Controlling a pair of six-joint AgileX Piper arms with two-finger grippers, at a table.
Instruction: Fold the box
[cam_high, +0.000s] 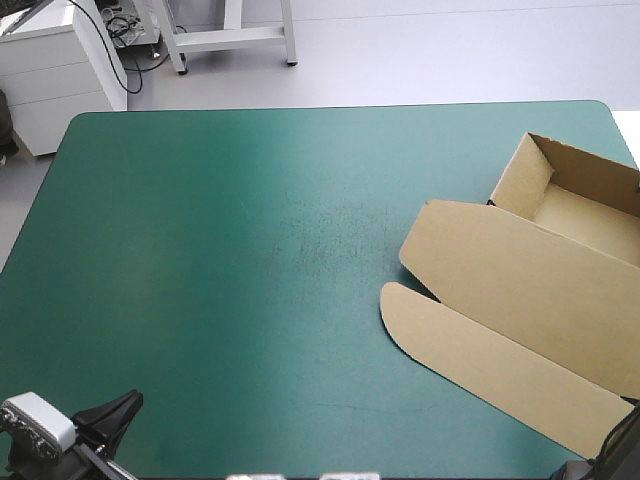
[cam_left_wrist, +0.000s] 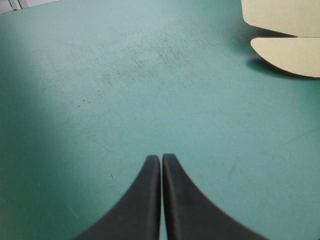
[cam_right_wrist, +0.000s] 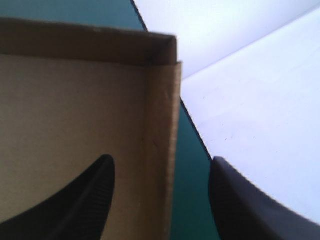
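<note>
The brown box (cam_high: 520, 290) is lying at the tabletop's (cam_high: 220, 250) right edge, its tray standing open toward the far corner and its lid lying flat toward the near side. The left claw (cam_left_wrist: 161, 159) is resting with its fingers together over bare teal-green cover, well apart from the lid's rounded flap (cam_left_wrist: 287, 56). The right claw (cam_right_wrist: 161, 159) is standing apart, a tray wall (cam_right_wrist: 162, 150) showing between its fingers.

We overlook the table (cam_high: 200, 260) from above. All views share the box (cam_high: 520, 280): left wrist from afar, right wrist close above.
</note>
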